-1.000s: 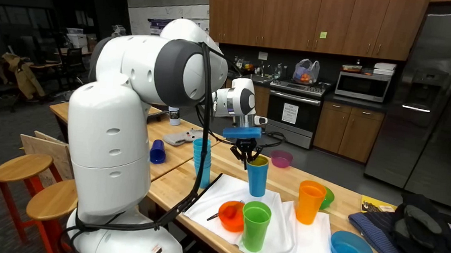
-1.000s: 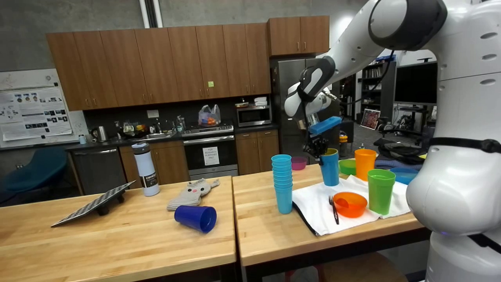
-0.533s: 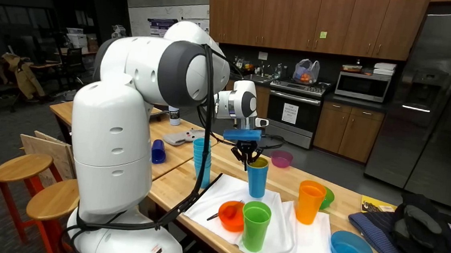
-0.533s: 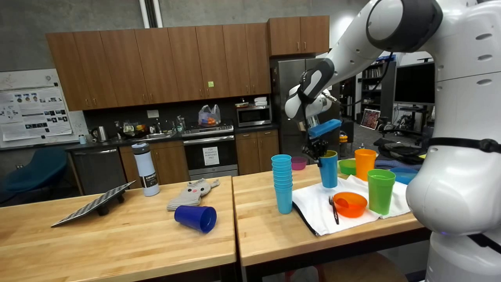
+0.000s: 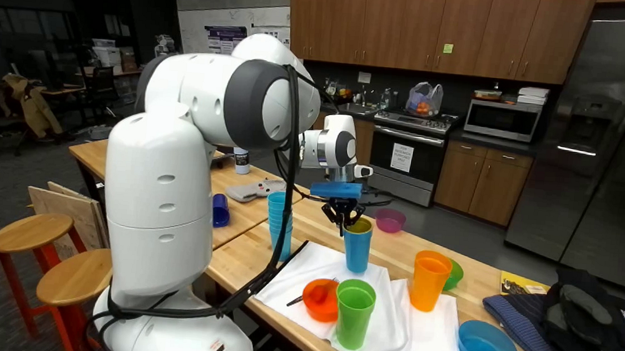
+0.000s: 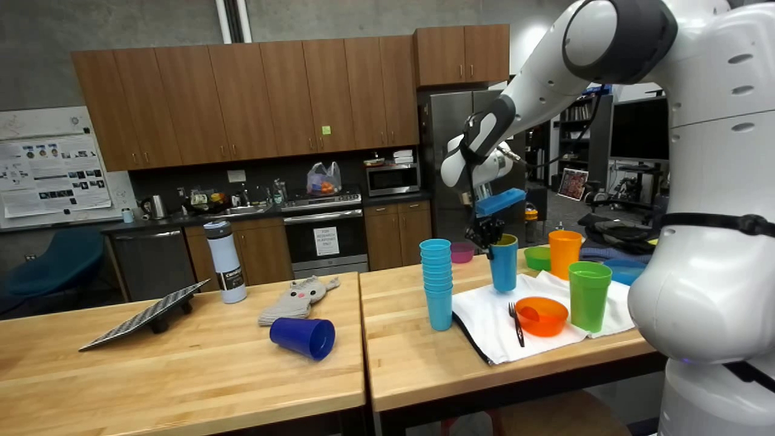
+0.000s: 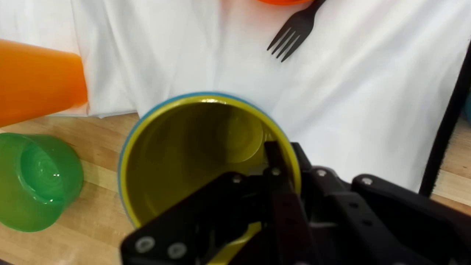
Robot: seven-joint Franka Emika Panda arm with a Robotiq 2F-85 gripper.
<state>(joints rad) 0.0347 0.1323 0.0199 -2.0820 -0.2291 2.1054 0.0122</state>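
Note:
A blue cup with a yellow inside (image 7: 173,158) stands upright, its rim pinched by my gripper (image 7: 287,152). One finger reaches into the cup and the other lies against its outer wall, in the wrist view. In both exterior views the blue cup (image 5: 356,251) is over the white cloth (image 6: 484,315); I cannot tell whether its base touches. Near it are a green cup (image 5: 354,315), an orange cup (image 5: 431,279), an orange bowl (image 6: 542,316) and a black fork (image 7: 298,31). A green bowl (image 7: 40,184) rests on the wood beside the cloth.
A tall stack of light blue cups (image 6: 437,284) stands by the cloth's edge. Also on the tables are a pink bowl (image 5: 390,220), a blue bowl (image 5: 487,348), a dark blue cup on its side (image 6: 303,338), a grey knitted toy (image 6: 301,298) and a bottle (image 6: 225,261).
The gripper and the blue cup have shifted a little, leftward in an exterior view, toward the stack of cups. The arm's upper links have swung along. The grip on the rim stays the same.

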